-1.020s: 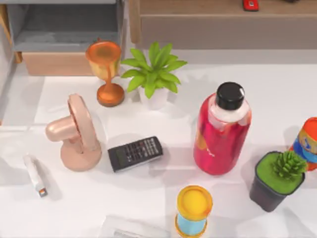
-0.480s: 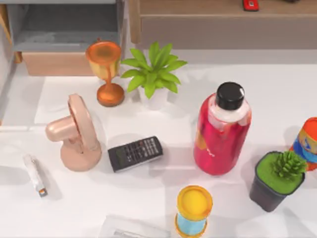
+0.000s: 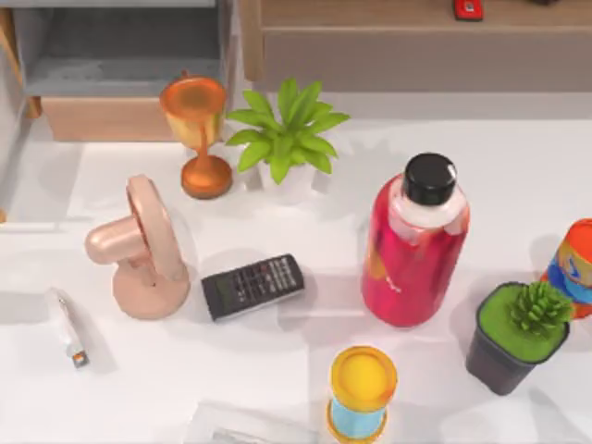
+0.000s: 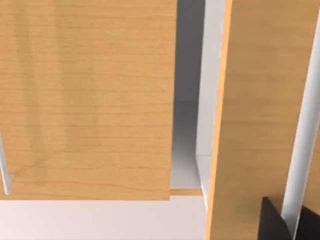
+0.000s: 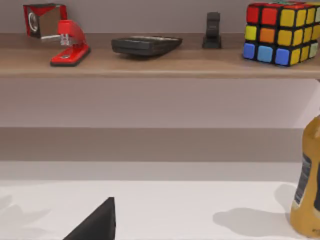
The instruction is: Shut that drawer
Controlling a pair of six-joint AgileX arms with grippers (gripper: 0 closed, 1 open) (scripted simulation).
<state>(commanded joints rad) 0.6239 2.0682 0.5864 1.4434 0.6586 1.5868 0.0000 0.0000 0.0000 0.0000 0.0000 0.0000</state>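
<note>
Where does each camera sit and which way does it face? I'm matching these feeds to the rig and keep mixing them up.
Top view: above the table, looking down at the open drawer, fan and red bottle.
Left wrist view: on the left arm, close to the wooden drawer front; a dark fingertip shows.
Right wrist view: on the right arm, facing a shelf holding a stapler; a dark fingertip shows.
Shared: top and left wrist views both show the drawer.
</note>
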